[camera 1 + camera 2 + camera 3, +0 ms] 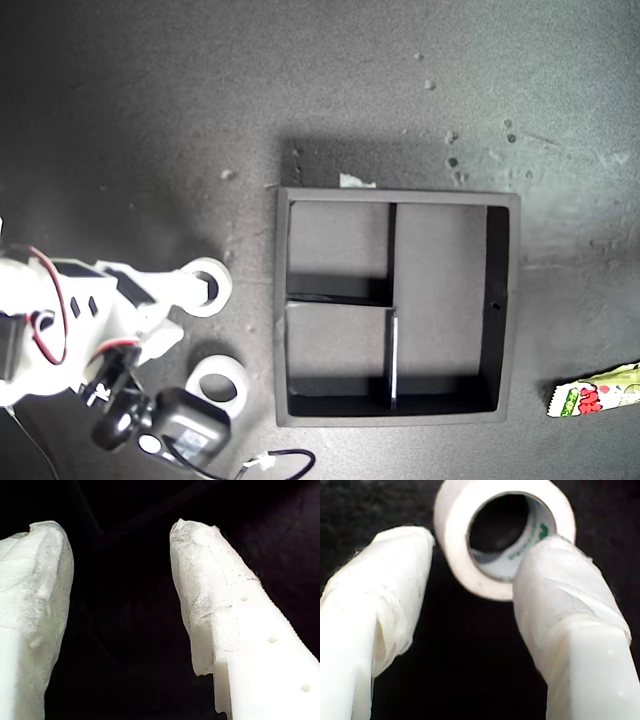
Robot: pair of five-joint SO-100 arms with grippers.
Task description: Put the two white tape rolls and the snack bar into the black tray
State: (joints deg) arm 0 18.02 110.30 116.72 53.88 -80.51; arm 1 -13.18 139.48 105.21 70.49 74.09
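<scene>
One white tape roll (207,287) lies left of the black tray (505,300) in the exterior view. My second gripper (193,290) is open at it. In the second wrist view one finger (555,575) overlaps the hole of this roll (465,540), and the other stands outside its wall. The other white tape roll (217,385) lies flat nearer the exterior view's bottom, apart from the gripper. The snack bar (597,392) lies at the exterior view's lower right, outside the tray. My first gripper (117,530) is open over a dark surface with nothing between its fingers. Nothing lies in the tray's compartments.
A black part of the second arm, with a cable (285,460), shows beside the lower roll, at the exterior view's bottom left. Small white specks dot the dark tabletop beyond the tray.
</scene>
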